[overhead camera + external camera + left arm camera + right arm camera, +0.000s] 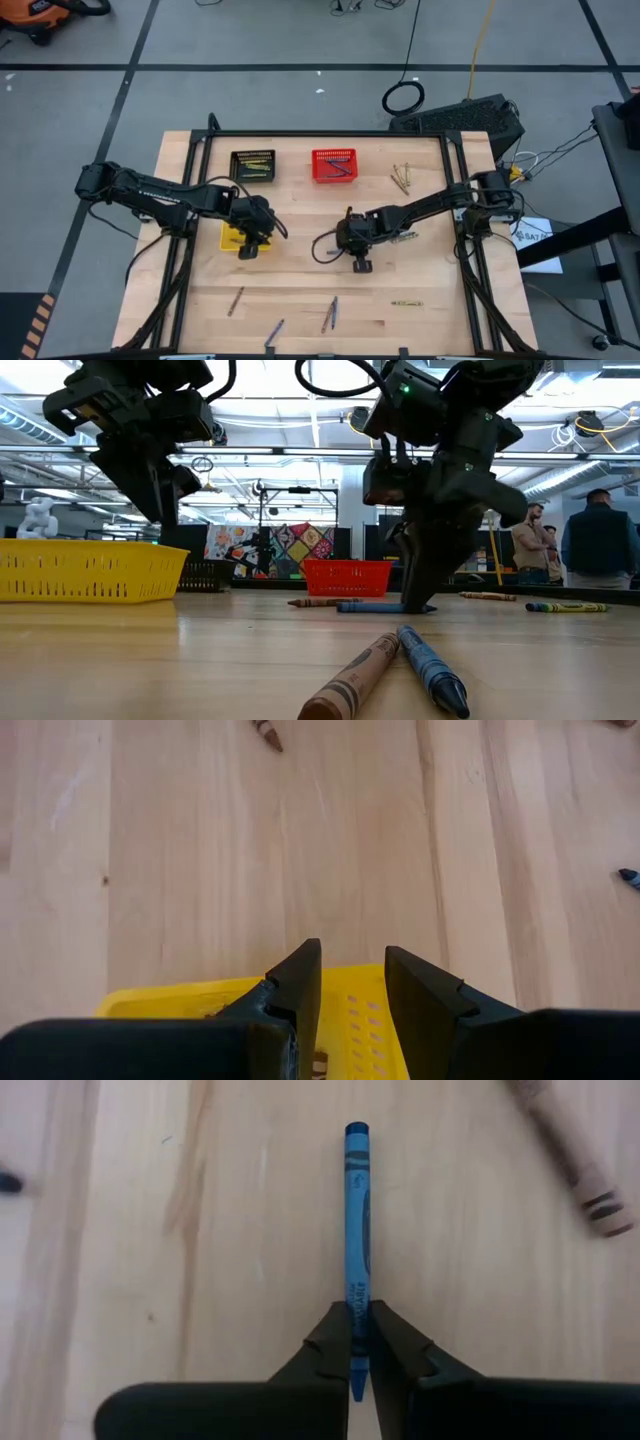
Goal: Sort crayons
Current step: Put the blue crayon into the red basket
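My right gripper [360, 262] stands at the table's middle, shut on a blue crayon [356, 1230] that lies on the wood; the crayon also shows in the low view [375, 607]. My left gripper [352, 990] is open and empty, held above the near edge of the yellow basket [230, 238]. Loose crayons lie near the front edge: a brown one [235, 300], a blue and brown pair [330, 313], a blue one [274, 330] and a yellow-green one [405, 303]. Several more lie at the far right [402, 178]. My right gripper pinches the blue crayon between its two fingers near its pointed end [356, 1330]. The fingers come from above, pointing down, one on each long side. The crayon's flat end [357, 1128] reaches out away from the fingers, and the crayon lies level on the table.
A black basket [252, 165] and a red basket [333, 165] stand at the back, each with crayons inside. A brown crayon [570, 1150] lies close to the held one. People stand in the room beyond the table [600, 540]. Bare wood lies between the two grippers.
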